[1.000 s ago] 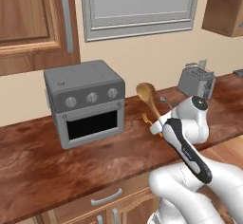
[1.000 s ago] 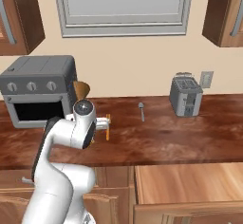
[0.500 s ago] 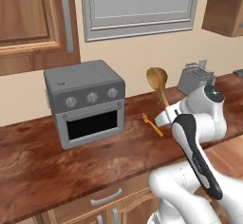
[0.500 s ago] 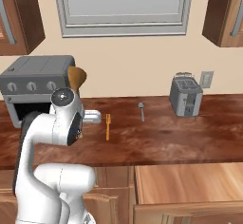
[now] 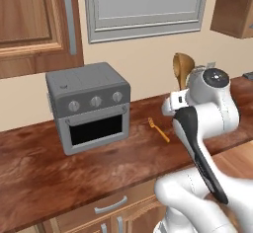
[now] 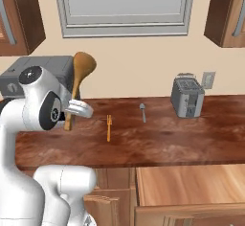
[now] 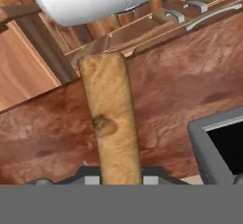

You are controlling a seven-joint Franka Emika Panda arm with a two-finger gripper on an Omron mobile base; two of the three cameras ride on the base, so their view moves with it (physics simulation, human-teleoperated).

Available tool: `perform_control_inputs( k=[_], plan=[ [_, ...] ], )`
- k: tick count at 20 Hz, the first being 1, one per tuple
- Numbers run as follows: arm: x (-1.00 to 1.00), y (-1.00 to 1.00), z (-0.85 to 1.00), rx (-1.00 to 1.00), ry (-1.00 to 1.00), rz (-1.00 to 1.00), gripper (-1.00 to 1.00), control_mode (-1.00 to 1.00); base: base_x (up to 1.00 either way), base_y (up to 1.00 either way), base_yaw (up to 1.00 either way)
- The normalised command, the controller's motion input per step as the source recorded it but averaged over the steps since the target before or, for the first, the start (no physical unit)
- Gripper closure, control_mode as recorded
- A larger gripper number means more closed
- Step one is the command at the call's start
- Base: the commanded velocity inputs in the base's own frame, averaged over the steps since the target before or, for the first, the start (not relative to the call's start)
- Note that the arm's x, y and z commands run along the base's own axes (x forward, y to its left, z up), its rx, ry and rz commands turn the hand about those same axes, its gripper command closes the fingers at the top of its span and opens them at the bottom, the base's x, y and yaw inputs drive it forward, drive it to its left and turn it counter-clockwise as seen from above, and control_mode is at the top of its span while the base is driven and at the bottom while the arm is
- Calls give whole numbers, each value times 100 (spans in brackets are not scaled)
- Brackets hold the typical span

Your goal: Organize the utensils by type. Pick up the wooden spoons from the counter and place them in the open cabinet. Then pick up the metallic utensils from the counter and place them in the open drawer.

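While gripped, wooden spoon [image 6: 79, 84] stands upright (bowl-up).

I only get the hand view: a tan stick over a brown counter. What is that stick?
Observer: It is the handle of a wooden spoon, held upright by the gripper, bowl on top.
Operator: Anything else lying on the counter?
Observer: An orange fork lies flat on the counter, and beside it a small grey spoon.
Operator: My grey box at the edge, what is it?
Observer: A toaster oven with three knobs; a toaster also stands further right.
Operator: Is the drawer open?
Observer: Yes, the drawer below the counter is pulled out.
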Motion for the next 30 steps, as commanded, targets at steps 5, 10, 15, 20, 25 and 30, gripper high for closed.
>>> perform_control_inputs(
  k=[5,10,15,20,25,30],
  plan=[
    [-21,0,1,5,-3,-60,100,-100,0,0,0],
    [-26,0,0,17,-13,-52,100,-100,0,0,0],
    [-16,0,0,20,-7,-36,100,-100,0,0,0],
    [-14,0,-1,21,-17,-23,100,-100,0,0,0],
    [-20,0,-8,19,-23,-12,100,-100,0,0,0],
    [-17,0,-10,13,-26,-9,100,-100,0,0,0]
  ],
)
